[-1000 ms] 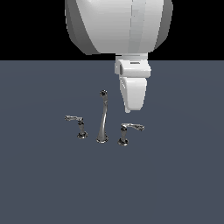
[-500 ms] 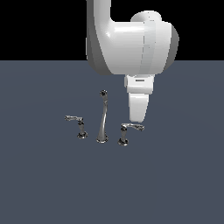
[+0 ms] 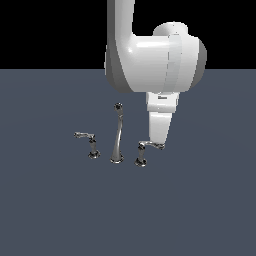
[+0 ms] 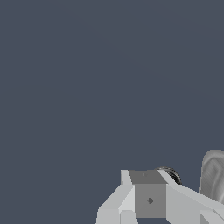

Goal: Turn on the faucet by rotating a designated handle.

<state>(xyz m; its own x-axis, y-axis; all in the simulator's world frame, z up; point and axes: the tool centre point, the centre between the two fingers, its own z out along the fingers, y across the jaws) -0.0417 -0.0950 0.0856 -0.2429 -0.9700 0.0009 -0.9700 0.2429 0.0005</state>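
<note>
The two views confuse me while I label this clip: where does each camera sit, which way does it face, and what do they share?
Exterior view: off the arm, above floor level, looking slightly down at the faucet; the arm and the gripper show, its tip at the handle on this view's right.
Wrist view: on the wrist, looking along the gripper at mostly bare dark floor; gripper parts and a chrome piece show.
Shared: the gripper and floor; a chrome piece behind the gripper is probably the faucet's.

pincer | jaw gap unreadable | handle tip hidden
</note>
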